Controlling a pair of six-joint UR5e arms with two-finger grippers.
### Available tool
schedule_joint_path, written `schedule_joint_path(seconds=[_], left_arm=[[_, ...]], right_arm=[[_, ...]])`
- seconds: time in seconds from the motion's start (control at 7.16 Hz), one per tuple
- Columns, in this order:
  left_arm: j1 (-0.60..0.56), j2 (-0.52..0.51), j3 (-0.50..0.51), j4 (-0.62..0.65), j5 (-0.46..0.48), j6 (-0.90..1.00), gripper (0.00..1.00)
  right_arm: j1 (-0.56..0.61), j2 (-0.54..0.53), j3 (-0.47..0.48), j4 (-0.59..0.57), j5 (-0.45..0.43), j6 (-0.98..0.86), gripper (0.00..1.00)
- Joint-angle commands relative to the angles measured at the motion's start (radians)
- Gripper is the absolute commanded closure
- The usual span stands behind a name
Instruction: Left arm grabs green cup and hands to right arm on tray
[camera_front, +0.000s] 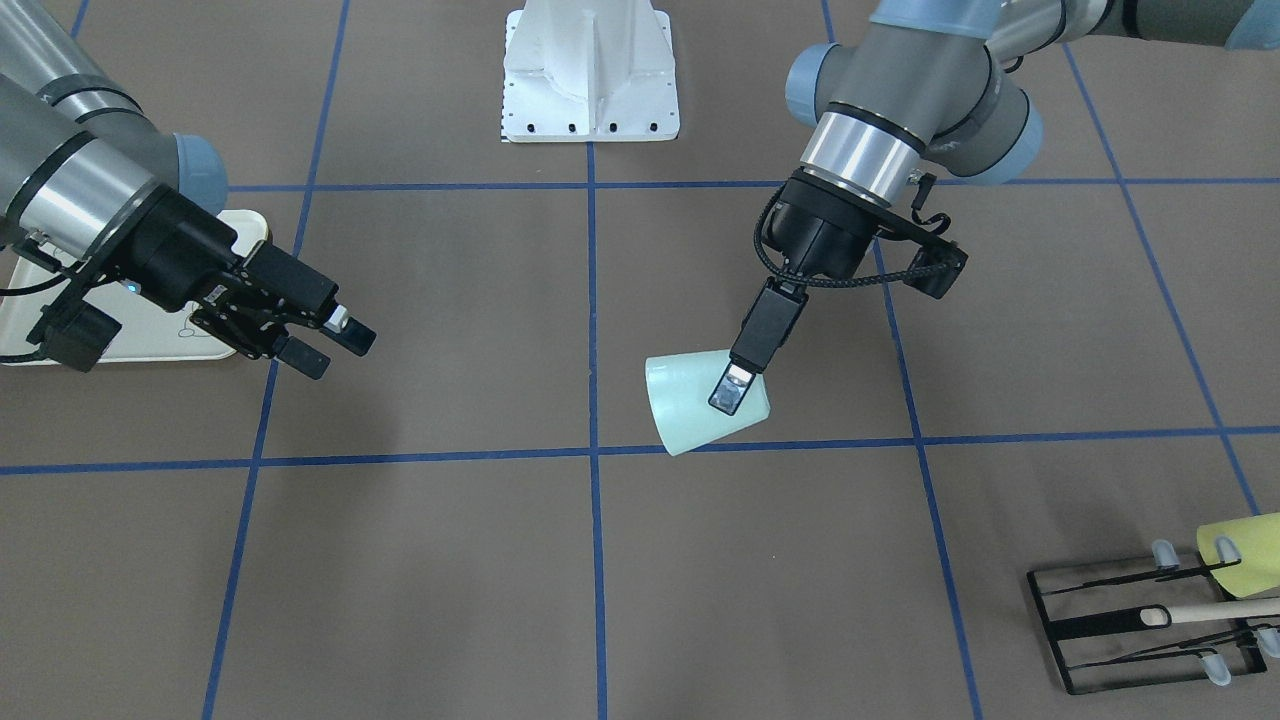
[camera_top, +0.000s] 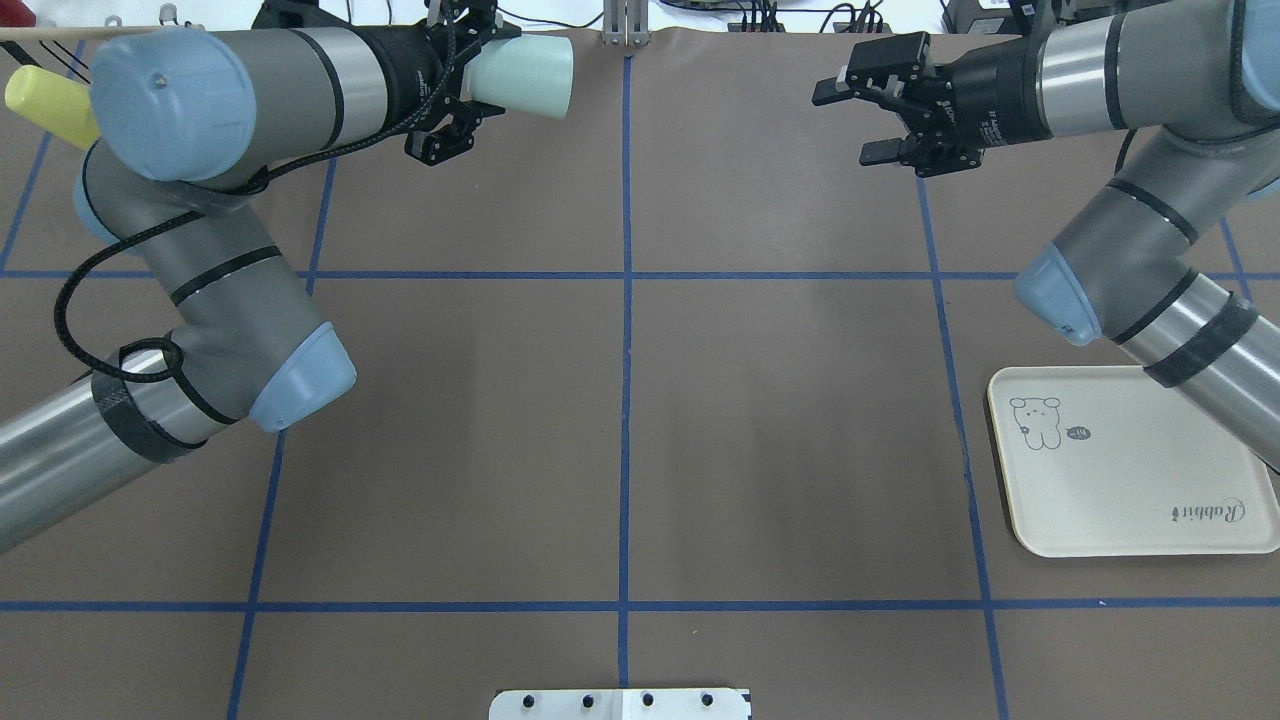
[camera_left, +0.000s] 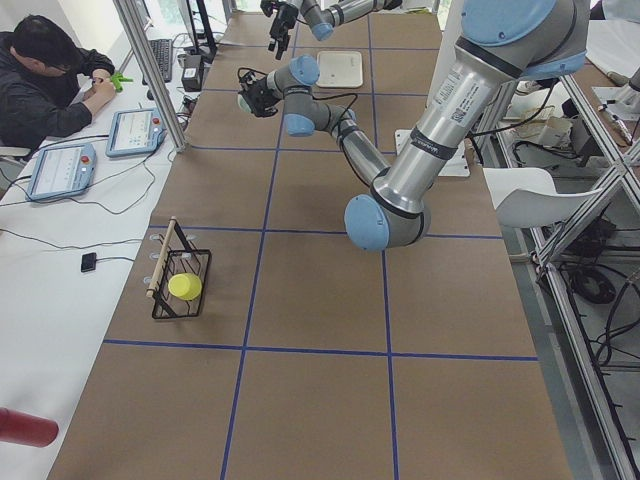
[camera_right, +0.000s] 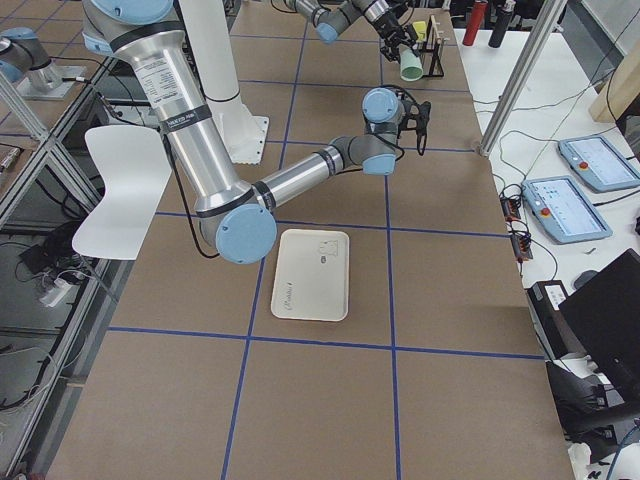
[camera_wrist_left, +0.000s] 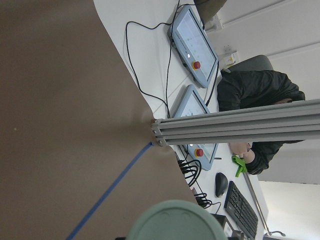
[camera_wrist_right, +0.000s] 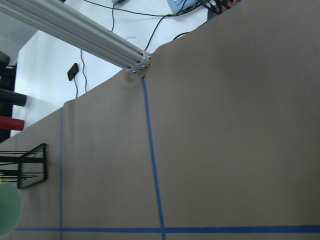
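Brown table (camera_front: 450, 560), left pincer (camera_front: 733, 388) clamping green cup (camera_front: 685, 405), one finger hidden, right pincer (camera_front: 335, 350) spread

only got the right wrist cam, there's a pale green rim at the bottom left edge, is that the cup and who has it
Observer: Yes, that is the green cup, tipped on its side with its mouth toward the right end effector. The left end effector is shut on it.
Operator: is my end effector ready for it
Observer: The right end effector is open and holds nothing, with a clear gap between it and the cup.
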Motion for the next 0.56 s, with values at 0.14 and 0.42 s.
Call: schedule_joint_path(seconds=[0.14,0.42], left_arm=[[-0.001,-0.003,-0.029,-0.030,-0.236,-0.175,0.75],[-0.004,-0.002,-0.029,-0.104,-0.308,-0.297,0.75]], right_arm=[[-0.059,0.003,0.013,0.181,0.020,0.059,0.01],[-0.096,0.004,0.013,0.261,0.023,0.059,0.01]])
